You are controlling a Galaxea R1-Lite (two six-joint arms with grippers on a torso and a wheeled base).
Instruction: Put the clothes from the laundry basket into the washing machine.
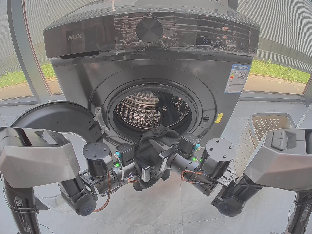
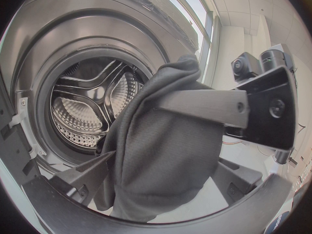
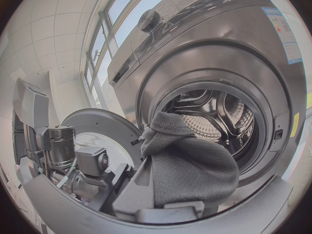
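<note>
A dark grey garment [image 1: 152, 145] hangs bunched just in front of the washing machine's open porthole [image 1: 151, 109], with its top at the lower rim. My right gripper [image 1: 163, 154] is shut on it; one of its fingers [image 2: 201, 106] lies across the cloth. My left gripper [image 1: 147, 174] sits close below and beside it. Its fingers [image 2: 87, 176] stand wide apart with the garment [image 2: 162, 153] hanging between them. The steel drum [image 3: 208, 121] behind holds no clothes that I can see. The white laundry basket [image 1: 269, 124] stands on the floor to the right of the machine.
The machine's round door [image 1: 55, 121] is swung open to the left, close to my left arm. Pale tiled floor [image 1: 172, 208] lies in front of the machine. Windows run along the wall behind it.
</note>
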